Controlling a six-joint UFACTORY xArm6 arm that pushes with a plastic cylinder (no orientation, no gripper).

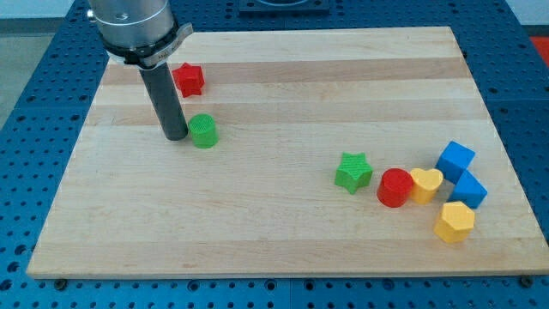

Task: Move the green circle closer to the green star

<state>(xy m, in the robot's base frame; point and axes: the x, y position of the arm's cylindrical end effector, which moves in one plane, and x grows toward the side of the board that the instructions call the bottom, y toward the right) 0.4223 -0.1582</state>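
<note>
The green circle (204,131) lies on the wooden board at the view's upper left. My tip (176,136) rests on the board right against the circle's left side. The green star (353,172) lies well to the view's right and a little lower, right of the board's middle. A wide stretch of board separates the circle from the star.
A red star-like block (189,80) lies just above the circle, beside my rod. Right of the green star sit a red cylinder (395,188), a yellow heart (426,184), two blue blocks (455,159) (469,190) and a yellow hexagon (454,222). The board's edge (283,273) runs along the bottom.
</note>
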